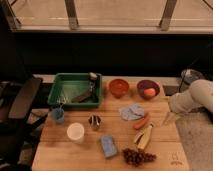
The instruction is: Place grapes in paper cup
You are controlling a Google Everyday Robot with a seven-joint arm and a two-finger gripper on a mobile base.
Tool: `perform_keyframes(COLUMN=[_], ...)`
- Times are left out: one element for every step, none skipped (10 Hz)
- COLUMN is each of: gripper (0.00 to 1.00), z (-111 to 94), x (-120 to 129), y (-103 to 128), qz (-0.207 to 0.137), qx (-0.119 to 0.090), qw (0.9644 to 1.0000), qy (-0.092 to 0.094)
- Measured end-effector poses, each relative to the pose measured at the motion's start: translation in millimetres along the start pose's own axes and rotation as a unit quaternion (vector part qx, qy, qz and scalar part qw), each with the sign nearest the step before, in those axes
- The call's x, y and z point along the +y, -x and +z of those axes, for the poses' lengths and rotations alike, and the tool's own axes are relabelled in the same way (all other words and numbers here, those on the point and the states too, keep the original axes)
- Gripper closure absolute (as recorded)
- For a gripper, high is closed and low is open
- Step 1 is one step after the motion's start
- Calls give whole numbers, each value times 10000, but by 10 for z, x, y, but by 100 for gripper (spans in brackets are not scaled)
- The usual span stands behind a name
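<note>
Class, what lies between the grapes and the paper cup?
Camera view: a blue block lies between grapes and paper cup. The gripper hangs over the right edge of the table.

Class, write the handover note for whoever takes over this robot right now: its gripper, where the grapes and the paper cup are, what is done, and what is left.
Gripper: hangs at the table's right edge, right of the carrot, well apart from the grapes.
Grapes: lying on the table near its front edge, just in front of the banana piece.
Paper cup: upright at the front left, beside the metal cup; no grapes show in it.
Done: nothing yet; the grapes are not grasped.
Left: reach the grapes, grasp them, carry them left to the paper cup, release.
</note>
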State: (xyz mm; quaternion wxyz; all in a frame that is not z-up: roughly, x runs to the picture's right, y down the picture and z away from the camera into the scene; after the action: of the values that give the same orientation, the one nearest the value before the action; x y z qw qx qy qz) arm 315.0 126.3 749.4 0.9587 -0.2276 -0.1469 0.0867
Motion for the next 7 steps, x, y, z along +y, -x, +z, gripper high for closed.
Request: perform_keyframes(gripper=[22, 22, 22, 22, 22, 22, 22], z=[-1, -1, 0, 0, -6, 3, 47], x=[-1, -1, 1, 0, -5, 8, 76], y=[1, 1, 0, 1, 5, 6, 46], qz=[0, 0, 0, -1, -14, -42, -276], qx=[0, -1, 0, 0, -9, 6, 84], qw=[10000, 10000, 10000, 10000, 10000, 10000, 9995], qy=[-1, 0, 1, 0, 4, 26, 98])
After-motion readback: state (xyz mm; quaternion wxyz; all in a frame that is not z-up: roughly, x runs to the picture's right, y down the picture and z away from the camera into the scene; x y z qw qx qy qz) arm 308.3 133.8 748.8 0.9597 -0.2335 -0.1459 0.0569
